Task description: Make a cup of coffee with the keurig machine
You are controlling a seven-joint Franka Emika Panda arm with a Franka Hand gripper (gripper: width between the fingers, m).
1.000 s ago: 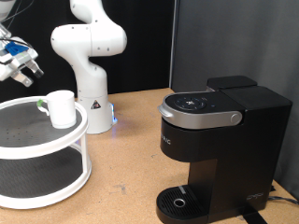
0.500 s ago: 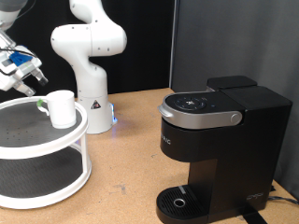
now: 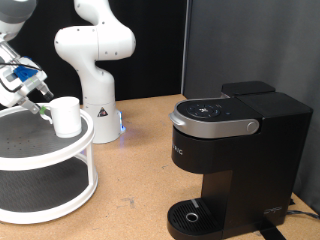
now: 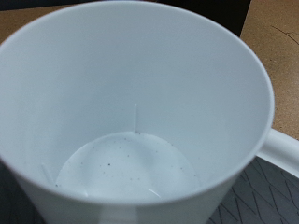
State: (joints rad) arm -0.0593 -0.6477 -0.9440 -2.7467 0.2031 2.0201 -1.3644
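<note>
The cup (image 3: 67, 115), a small white mug, stands upright on the top tier of a round white two-tier stand (image 3: 70, 150) at the exterior view's left. Its handle points toward the gripper. My gripper (image 3: 35, 97) hangs just to the left of the cup, close above its handle side, and looks open with nothing between the fingers. In the wrist view the cup (image 4: 131, 103) fills the frame, empty inside, with its handle (image 4: 280, 149) at one edge; no fingers show there. The keurig machine (image 3: 235, 150), black with a silver lid handle, stands at the exterior view's right, lid shut.
The arm's white base (image 3: 98, 100) stands behind the stand. The stand's top tier is a dark mesh (image 4: 266, 196). The keurig's round drip tray (image 3: 192, 215) holds nothing. Bare wooden tabletop (image 3: 140, 170) lies between stand and machine.
My gripper has moved down and to the right, from the upper left toward the cup's handle side. The cup and the machine have not moved.
</note>
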